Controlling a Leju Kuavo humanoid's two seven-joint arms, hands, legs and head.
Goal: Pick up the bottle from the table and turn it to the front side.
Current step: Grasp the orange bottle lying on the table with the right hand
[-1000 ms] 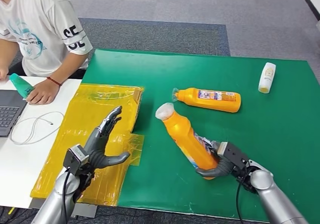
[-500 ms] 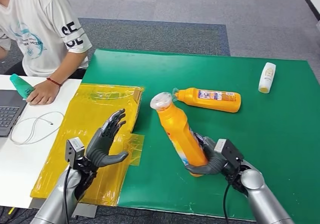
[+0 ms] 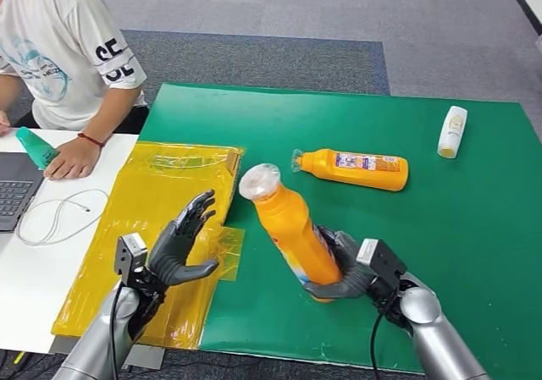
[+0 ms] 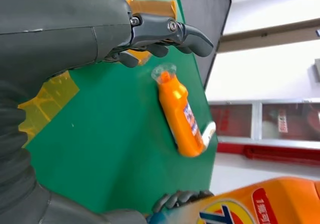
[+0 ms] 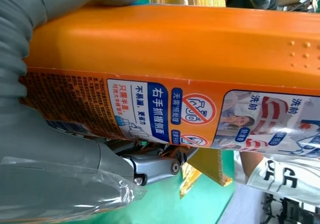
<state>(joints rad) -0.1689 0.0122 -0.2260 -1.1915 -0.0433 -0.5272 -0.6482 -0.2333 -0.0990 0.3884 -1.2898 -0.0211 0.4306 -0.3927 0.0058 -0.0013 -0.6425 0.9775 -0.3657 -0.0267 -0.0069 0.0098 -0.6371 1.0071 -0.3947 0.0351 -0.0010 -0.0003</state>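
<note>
Head view: green mat (image 3: 409,253) covers the table, with yellow film (image 3: 153,219) along its left edge. Right hand (image 3: 342,270) grips the orange bottle (image 3: 290,228) at its base, tilted above the mat, cap toward the film. Left hand (image 3: 175,245) hovers over the film, fingers spread, holding nothing. 1 more orange bottle (image 3: 351,169) lies farther back on the mat.

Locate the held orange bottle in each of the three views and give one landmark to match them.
Head view: held bottle at centre, tilted, base in the right hand.
Left wrist view: its labelled side along one edge.
Right wrist view: its body and label span the picture.
Shared landmark: the green mat.
</note>
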